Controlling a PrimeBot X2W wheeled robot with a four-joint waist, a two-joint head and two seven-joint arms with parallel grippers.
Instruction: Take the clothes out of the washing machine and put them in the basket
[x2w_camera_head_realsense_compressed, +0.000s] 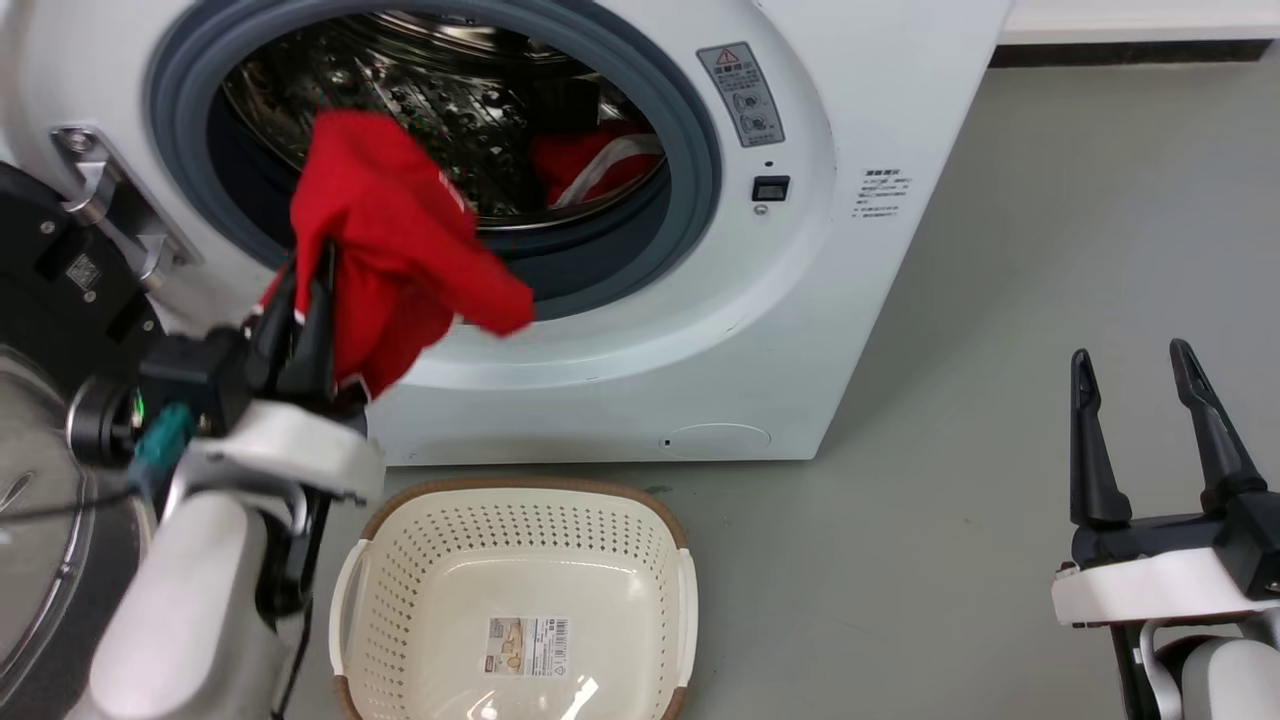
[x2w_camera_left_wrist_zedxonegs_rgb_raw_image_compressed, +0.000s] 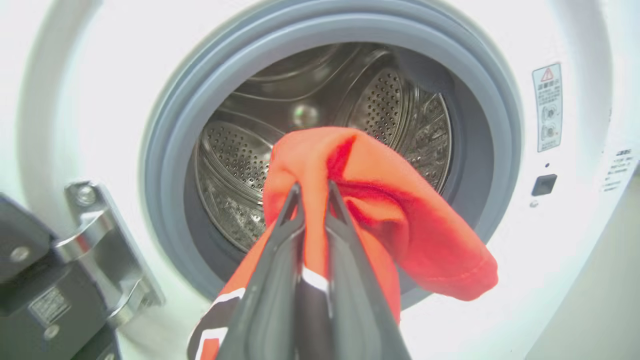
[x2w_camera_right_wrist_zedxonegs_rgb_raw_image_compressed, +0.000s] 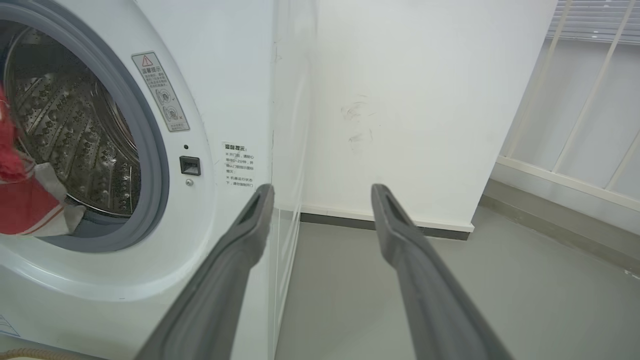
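Note:
My left gripper (x2w_camera_head_realsense_compressed: 305, 270) is shut on a red garment (x2w_camera_head_realsense_compressed: 400, 240) that hangs in front of the washing machine (x2w_camera_head_realsense_compressed: 780, 300) opening, outside the drum. The left wrist view has the same red garment (x2w_camera_left_wrist_zedxonegs_rgb_raw_image_compressed: 380, 210) draped over my closed left gripper (x2w_camera_left_wrist_zedxonegs_rgb_raw_image_compressed: 312, 192), with a black-and-white patch low between the fingers. A second red garment with white stripes (x2w_camera_head_realsense_compressed: 590, 165) lies inside the steel drum at the right, also seen as red cloth (x2w_camera_right_wrist_zedxonegs_rgb_raw_image_compressed: 25, 205) in the right wrist view. The cream basket (x2w_camera_head_realsense_compressed: 380, 560) sits on the floor below the door opening. My right gripper (x2w_camera_head_realsense_compressed: 1135, 365) stands open at the lower right.
The washer's open door with its black rim and metal hinge (x2w_camera_head_realsense_compressed: 110, 200) stands at the left. Grey floor (x2w_camera_head_realsense_compressed: 1000, 300) stretches to the right of the machine. A white wall (x2w_camera_right_wrist_zedxonegs_rgb_raw_image_compressed: 410, 100) and a railing (x2w_camera_right_wrist_zedxonegs_rgb_raw_image_compressed: 575, 100) lie beyond the washer's side.

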